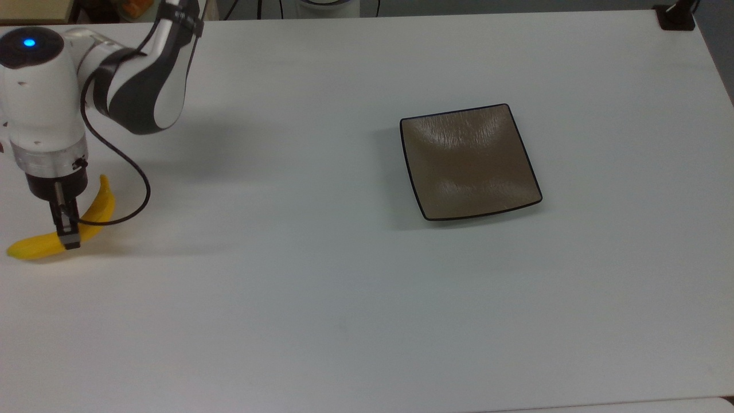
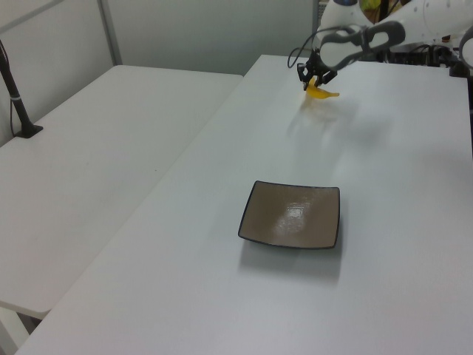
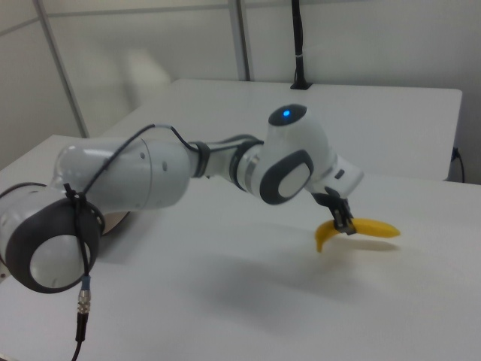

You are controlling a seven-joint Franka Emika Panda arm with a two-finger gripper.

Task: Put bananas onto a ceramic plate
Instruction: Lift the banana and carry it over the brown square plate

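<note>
Fingers of my gripper (image 1: 71, 234) pinched the banana (image 1: 34, 245) near its middle at the top view's far left, lifted off the white table (image 1: 321, 298). Well apart, right of centre, sat the brown ceramic plate (image 1: 436, 209).

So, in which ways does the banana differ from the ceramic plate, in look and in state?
The banana is bright yellow, long and curved; the ceramic plate is brown, square and dark-rimmed. The banana is clamped in the gripper and seems lifted off the table in the right view; the plate lies flat, empty and untouched. Both look smooth and glossy.
</note>
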